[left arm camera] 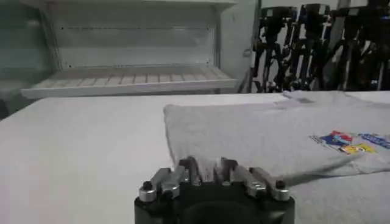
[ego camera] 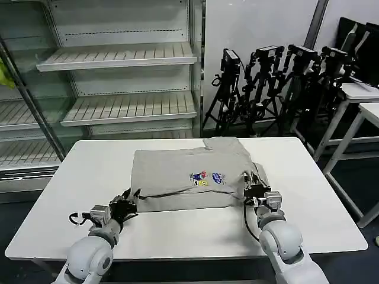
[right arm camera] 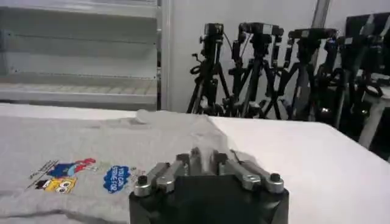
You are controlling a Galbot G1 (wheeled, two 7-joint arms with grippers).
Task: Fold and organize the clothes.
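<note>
A light grey shirt (ego camera: 192, 173) lies partly folded in the middle of the white tabletop (ego camera: 83, 177), its small coloured print (ego camera: 207, 177) facing up near the shirt's near edge. The left gripper (ego camera: 127, 200) sits at the shirt's near left corner, and the right gripper (ego camera: 253, 184) at its near right corner. Both wrist views show the fingers at the cloth edge, though how far open they are and whether they truly pinch the shirt I cannot tell. The step in hand seems to be taking the near hem for a fold away from the robot. To do it well, both corners should rise together and level, travel evenly across the shirt, and land square so the fold line stays straight.
</note>
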